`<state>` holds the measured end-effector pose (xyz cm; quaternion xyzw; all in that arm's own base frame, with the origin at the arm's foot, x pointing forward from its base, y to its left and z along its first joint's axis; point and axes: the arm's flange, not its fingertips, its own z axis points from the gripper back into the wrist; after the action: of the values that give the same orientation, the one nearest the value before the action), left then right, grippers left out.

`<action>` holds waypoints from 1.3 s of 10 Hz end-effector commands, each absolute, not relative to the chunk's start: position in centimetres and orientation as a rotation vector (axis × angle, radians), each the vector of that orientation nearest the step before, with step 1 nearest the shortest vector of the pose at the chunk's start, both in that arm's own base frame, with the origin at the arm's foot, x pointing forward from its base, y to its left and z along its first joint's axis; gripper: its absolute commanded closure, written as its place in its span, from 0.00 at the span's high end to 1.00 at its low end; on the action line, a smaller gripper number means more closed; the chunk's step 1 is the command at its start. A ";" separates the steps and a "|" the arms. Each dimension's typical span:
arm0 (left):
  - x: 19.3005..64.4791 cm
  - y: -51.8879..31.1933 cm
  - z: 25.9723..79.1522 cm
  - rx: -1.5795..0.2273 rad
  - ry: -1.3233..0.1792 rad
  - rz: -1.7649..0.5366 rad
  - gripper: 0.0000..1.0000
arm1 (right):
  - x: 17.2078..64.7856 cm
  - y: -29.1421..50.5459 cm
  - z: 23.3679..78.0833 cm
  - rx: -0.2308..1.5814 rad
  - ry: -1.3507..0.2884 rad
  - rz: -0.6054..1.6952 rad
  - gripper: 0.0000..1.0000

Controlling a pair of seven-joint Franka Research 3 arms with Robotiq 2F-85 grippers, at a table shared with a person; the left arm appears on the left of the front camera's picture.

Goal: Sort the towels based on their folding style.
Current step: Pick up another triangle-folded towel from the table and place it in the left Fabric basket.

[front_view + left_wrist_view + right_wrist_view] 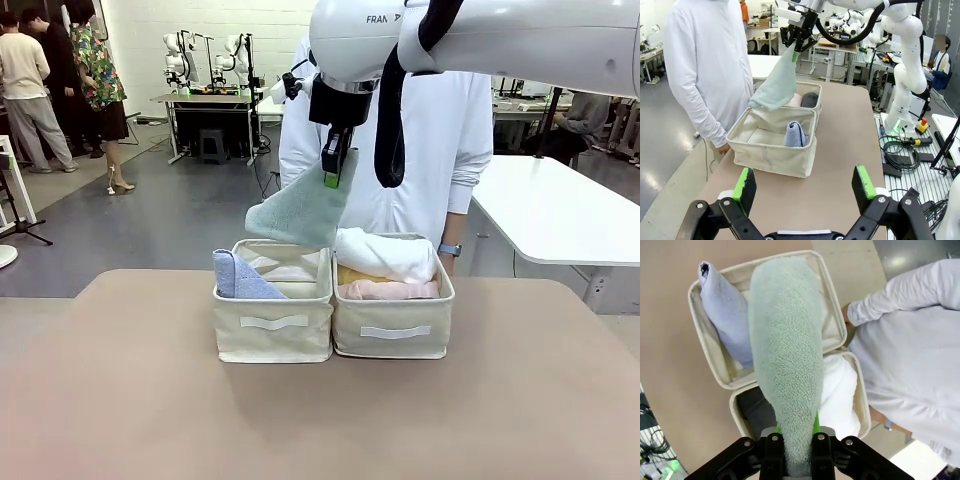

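Grey-green towel (298, 208): soft terry, folded to a cone, light and limp. I have it pinched at its narrow tip in my right tool (333, 172), jaws clamped on the cloth, and it hangs tilted above the left basket (273, 325) on the counter (320, 420). It sags from the pinch, so I judge a grip on the thick folded tip best; loose edges would likely unfold. Light blue towel (240, 277): same cone fold, lying in that left basket. White towel (385, 254) and pink towel (388, 290): rolled, in the right basket (392, 330). Left tool (805, 184): jaws apart, empty, high over the counter.
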<state>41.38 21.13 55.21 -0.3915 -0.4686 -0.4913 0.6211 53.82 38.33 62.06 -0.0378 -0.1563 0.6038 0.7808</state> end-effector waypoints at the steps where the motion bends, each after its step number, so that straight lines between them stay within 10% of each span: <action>1: 41.3 21.3 55.4 -0.895 -1.093 -1.132 1.00 | 53.2 37.9 62.3 -0.103 -0.339 1.288 0.19; 13: 41.3 21.3 55.4 -0.895 -1.093 -1.132 1.00 | 61.8 42.4 54.0 -0.021 -0.150 1.410 0.19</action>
<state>41.39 21.14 55.21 -0.3915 -0.4686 -0.4912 0.6212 60.22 40.98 53.01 -0.0121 -0.0822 0.6423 0.7619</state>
